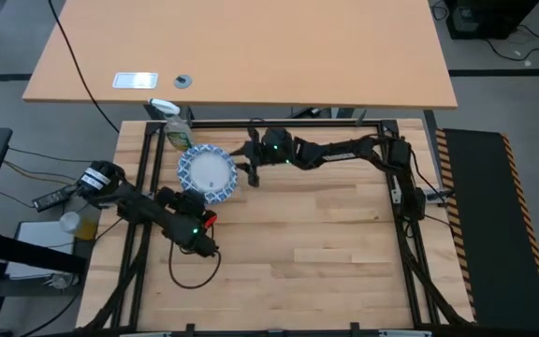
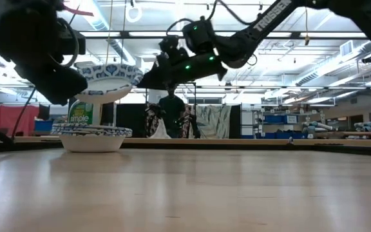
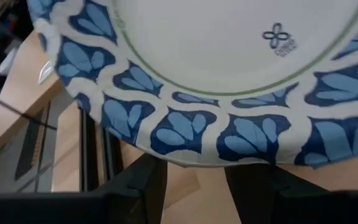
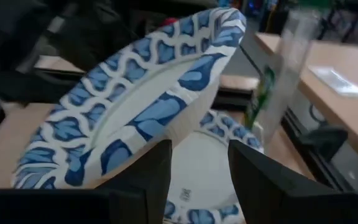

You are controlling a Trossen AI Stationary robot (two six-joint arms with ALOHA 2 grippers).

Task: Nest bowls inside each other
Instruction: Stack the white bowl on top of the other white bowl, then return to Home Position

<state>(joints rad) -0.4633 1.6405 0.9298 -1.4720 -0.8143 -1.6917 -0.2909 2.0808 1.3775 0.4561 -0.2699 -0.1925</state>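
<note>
High view: both arms meet over the far-left part of the wooden counter (image 1: 326, 253), where a bowl (image 1: 207, 174) lies beside a green spray bottle (image 1: 172, 129). Low view: one bowl, or a stack of them (image 2: 91, 136), rests on the counter, and a raised bowl (image 2: 105, 80) hangs directly above it, clear of it and roughly level. The left gripper (image 1: 191, 199) reaches in from the left and the right gripper (image 1: 247, 166) from the right. Right wrist view: the raised bowl's rim (image 4: 135, 118) sits beyond the right fingertips (image 4: 148, 174), tilted, with the resting bowl (image 4: 210, 168) below. Left wrist view: the bowl's patterned rim (image 3: 229, 74) lies just above the left fingers (image 3: 142, 186), which stand apart; whether they grip it cannot be told.
</note>
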